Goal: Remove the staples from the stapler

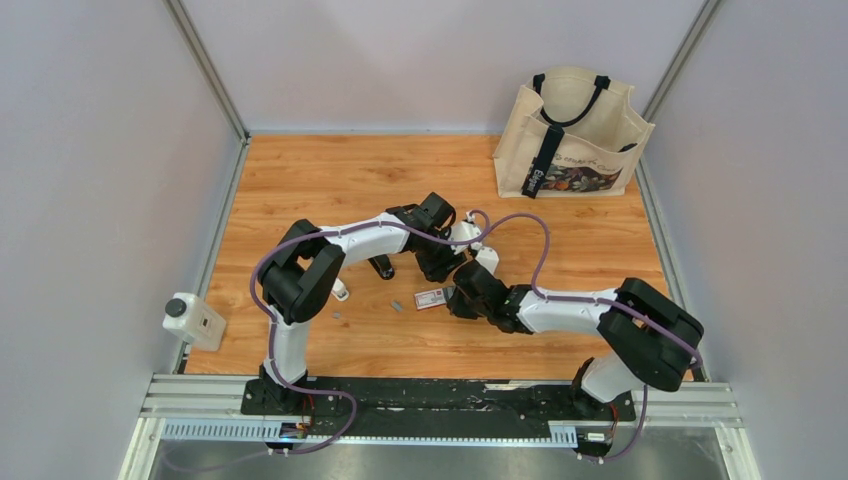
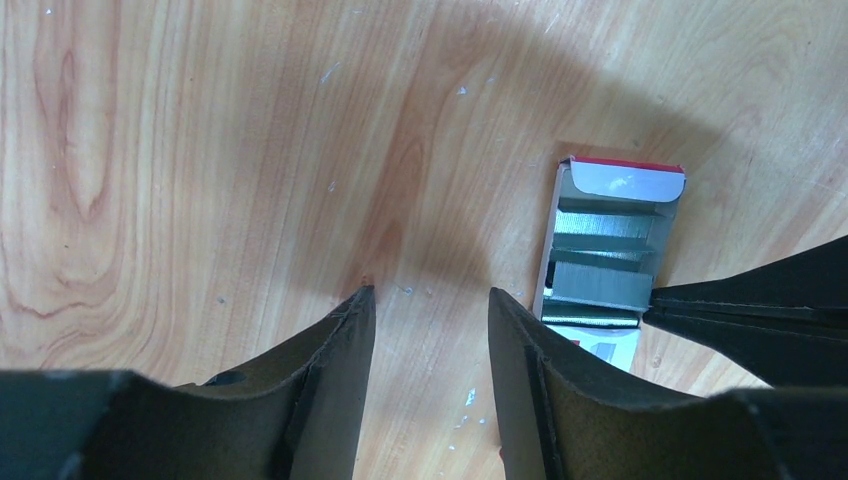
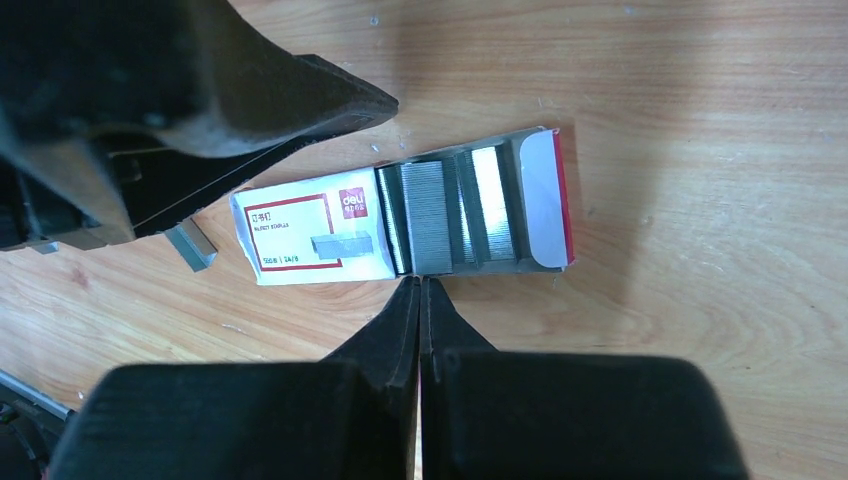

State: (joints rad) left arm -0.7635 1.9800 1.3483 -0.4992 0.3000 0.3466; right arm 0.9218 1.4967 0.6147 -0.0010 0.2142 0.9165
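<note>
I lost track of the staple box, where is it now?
In the top view the staple box lies open on the table, just left of the right arm's shut jaws, whose tips sit at its long edge.

On the table (image 1: 330, 190), near the middle, a box (image 1: 430, 298) lying flat. Just left of it, loose staples (image 1: 397, 305). Far back on the right, a bag (image 1: 570, 130).

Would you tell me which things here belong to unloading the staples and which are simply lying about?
Job in hand:
- loose staple strips
- black item under the left arm, possibly the stapler
- left gripper, open
- right gripper, shut

Lying about:
- open staple box
- tote bag
</note>
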